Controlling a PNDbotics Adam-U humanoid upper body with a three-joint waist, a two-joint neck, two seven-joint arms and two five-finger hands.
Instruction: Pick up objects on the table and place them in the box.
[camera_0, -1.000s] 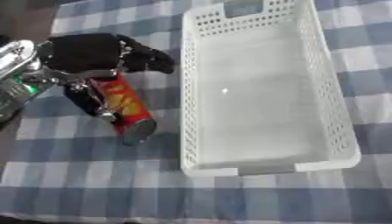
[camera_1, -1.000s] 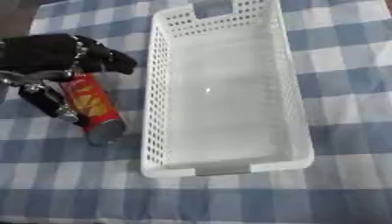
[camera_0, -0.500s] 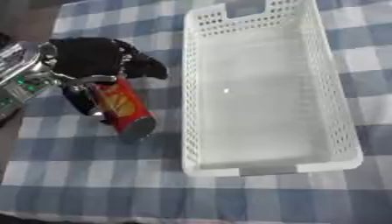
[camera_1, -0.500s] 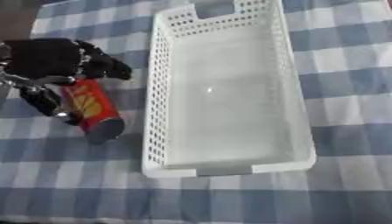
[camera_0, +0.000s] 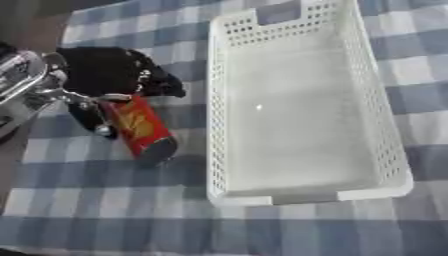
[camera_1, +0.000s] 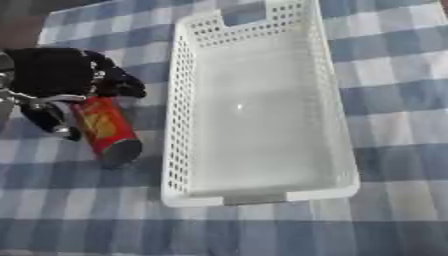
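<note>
**Left hand on the red can beside the basket**

On the blue-and-white checked table (camera_0: 289, 225), a red cylindrical can (camera_0: 140, 129) lay on its side just left of the white perforated box (camera_0: 376, 107), its dark end pointing toward the near edge. The left hand (camera_0: 105, 75) covered the can's far end, fingers stretched out over the top and thumb (camera_0: 92, 117) down its left side. The box stood empty. The right hand appeared in neither view.

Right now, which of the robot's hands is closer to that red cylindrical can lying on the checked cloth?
The left. The left hand is at the red cylindrical can's far end, its fingers stretched out over it. The right hand shows in neither view.
</note>
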